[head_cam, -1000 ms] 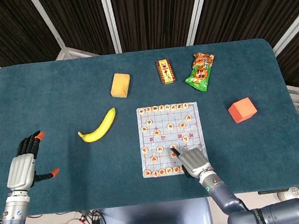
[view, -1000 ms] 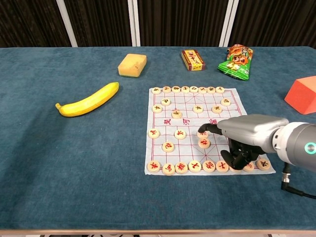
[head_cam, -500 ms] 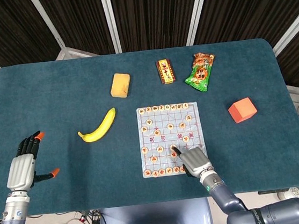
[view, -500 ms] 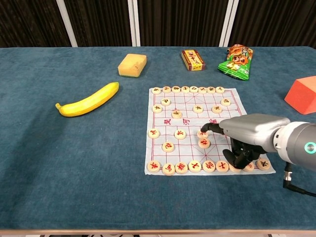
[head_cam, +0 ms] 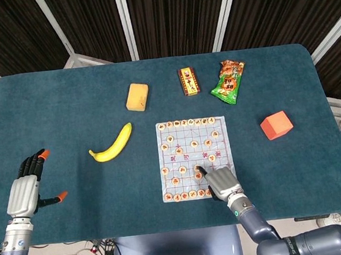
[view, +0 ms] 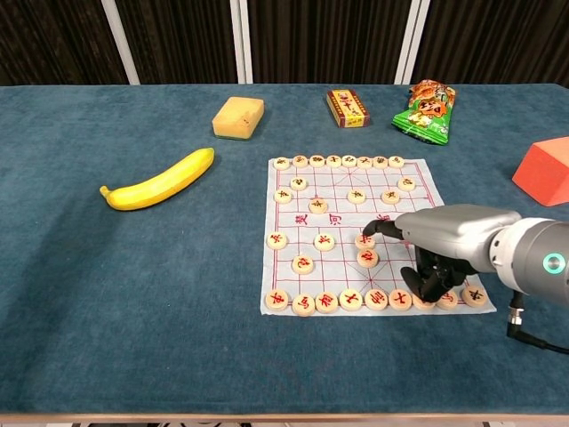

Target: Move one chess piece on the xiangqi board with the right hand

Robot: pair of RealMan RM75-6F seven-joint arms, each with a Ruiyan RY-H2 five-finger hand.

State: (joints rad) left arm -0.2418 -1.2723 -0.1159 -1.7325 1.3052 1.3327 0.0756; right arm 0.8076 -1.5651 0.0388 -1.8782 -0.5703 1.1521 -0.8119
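The white xiangqi board (head_cam: 188, 145) (view: 342, 189) lies at the table's front centre, with round wooden pieces in rows along its far and near edges and several scattered in the middle. My right hand (head_cam: 222, 184) (view: 449, 236) hovers low over the board's near right part. One finger (view: 378, 228) stretches out to a mid-board piece (view: 364, 240) and its tip touches or nearly touches it; the other fingers curl under the palm, holding nothing. They hide some near-row pieces. My left hand (head_cam: 25, 193) is held raised at the front left with its fingers spread, holding nothing.
A banana (head_cam: 112, 144) (view: 162, 179) lies left of the board. At the far side sit a yellow sponge block (view: 238, 117), a small red box (view: 348, 108) and a green snack bag (view: 426, 110). An orange cube (head_cam: 275, 125) (view: 544, 171) stands to the right.
My right hand has stayed almost in place over the board's near right. No piece has visibly shifted. The left hand is unmoved.
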